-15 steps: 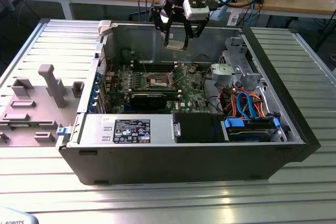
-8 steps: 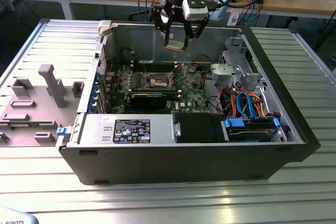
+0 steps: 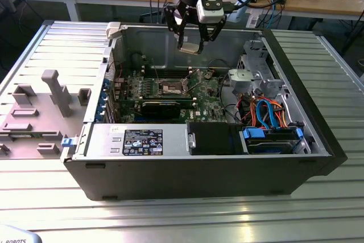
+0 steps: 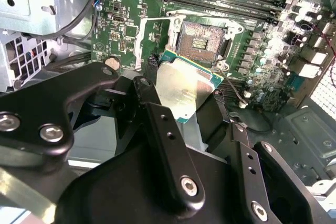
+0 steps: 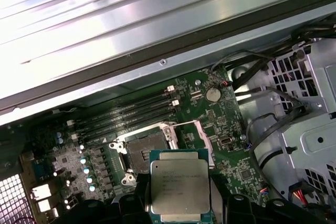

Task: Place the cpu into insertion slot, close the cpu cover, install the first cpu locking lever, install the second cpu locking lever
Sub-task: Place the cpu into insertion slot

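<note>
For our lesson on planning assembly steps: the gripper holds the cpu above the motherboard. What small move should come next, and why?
Probably lower the cpu toward the insertion slot, lining it up on the way. The gripper holds it high above the board, and the slot's dark contacts lie uncovered and empty.

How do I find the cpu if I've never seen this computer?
Find the big open computer case. Above its green board hangs the black end effector, gripping the cpu. It's the only flat silvery square held in the air, not fixed to the board.
</note>
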### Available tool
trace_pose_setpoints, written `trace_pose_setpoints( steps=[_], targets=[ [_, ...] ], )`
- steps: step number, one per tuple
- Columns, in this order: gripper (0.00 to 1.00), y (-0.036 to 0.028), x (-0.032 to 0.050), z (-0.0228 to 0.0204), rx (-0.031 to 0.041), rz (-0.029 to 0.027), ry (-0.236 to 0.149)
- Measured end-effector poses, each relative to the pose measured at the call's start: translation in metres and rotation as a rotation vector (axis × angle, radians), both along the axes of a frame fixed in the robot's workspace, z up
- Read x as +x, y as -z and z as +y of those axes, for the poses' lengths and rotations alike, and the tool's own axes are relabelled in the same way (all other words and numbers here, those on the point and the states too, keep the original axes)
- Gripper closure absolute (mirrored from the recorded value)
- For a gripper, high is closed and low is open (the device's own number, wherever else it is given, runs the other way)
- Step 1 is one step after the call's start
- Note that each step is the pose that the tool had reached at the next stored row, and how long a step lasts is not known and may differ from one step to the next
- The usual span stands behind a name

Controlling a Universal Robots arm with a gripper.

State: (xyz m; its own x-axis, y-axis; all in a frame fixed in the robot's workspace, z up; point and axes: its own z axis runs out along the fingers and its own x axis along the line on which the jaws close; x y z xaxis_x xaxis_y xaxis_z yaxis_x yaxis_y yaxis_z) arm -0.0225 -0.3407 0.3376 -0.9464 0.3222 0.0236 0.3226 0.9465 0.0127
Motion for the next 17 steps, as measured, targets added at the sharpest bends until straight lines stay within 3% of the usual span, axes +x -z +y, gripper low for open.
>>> trace_pose_setpoints(
  steps=[17],
  targets=[
    [0.46, 0.0004, 0.0, -0.0001, 0.0, 0.0, 0.026]
  ],
)
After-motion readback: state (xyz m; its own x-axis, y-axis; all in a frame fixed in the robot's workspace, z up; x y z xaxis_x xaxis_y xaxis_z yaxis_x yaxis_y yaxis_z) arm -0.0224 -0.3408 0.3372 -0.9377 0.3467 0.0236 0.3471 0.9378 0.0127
